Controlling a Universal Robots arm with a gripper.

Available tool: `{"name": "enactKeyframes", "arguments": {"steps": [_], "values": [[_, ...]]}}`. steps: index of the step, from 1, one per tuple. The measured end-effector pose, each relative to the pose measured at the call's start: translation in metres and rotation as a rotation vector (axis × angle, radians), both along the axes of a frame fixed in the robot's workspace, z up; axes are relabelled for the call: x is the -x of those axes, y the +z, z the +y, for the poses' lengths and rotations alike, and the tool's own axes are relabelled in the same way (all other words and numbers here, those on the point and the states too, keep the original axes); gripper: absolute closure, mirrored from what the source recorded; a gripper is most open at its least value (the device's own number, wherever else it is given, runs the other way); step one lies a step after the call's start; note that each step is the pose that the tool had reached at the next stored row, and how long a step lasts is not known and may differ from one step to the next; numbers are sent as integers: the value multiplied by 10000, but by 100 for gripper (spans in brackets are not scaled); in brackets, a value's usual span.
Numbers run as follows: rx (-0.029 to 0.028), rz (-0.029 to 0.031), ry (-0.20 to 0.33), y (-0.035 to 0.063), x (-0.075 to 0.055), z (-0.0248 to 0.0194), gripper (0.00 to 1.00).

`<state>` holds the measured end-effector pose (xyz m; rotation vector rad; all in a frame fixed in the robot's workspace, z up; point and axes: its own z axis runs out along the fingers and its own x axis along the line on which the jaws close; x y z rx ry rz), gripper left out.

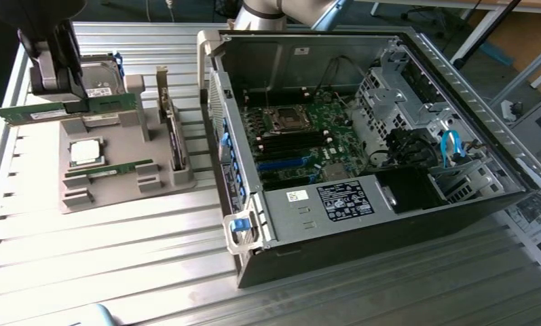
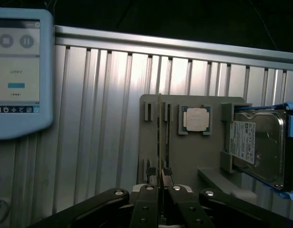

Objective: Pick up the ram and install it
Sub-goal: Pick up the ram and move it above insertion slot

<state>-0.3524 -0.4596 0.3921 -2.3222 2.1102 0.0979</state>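
1. Nearest is the slatted metal table (image 1: 116, 258). In the wrist view, a touchscreen device (image 2: 18, 71) in a pale blue frame lies on it.
2. On the exterior view's right, an open computer case (image 1: 451, 224) lies on its side. Its green motherboard (image 1: 315, 129) faces up, with a row of dark memory slots (image 1: 293, 144) near the middle.
3. On the exterior view's left, just beside the case, sits a grey moulded tray (image 1: 116, 193).
4. In the tray's near part, a second green memory stick (image 1: 109, 171) stands on its long edge in its slotted holders.
5. Just beyond that stick, the square silver CPU chip (image 1: 85, 151) rests in its own pocket.
6. Farther back, over the tray's far part, is the ram (image 1: 66, 109). It is a long green stick with a white label, held level. Its end toward the exterior view's left reaches out past the tray's edge.
7. The gripper (image 1: 68, 94) comes down on the ram from above and is clenched on it. In the wrist view, the black fingers (image 2: 147, 199) press against both faces of the thin board, which is seen edge-on. I cannot tell whether the board has fully cleared the tray's slots.
8. Farthest on the tray, behind the gripper, the silver hard drive (image 1: 102, 80) with its white label stands in its holder.
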Motion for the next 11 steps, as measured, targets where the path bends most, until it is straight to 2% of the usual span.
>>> {"name": "enactKeyframes", "arguments": {"steps": [11], "values": [[0, 0, 0, 96, 0, 0, 87]]}}
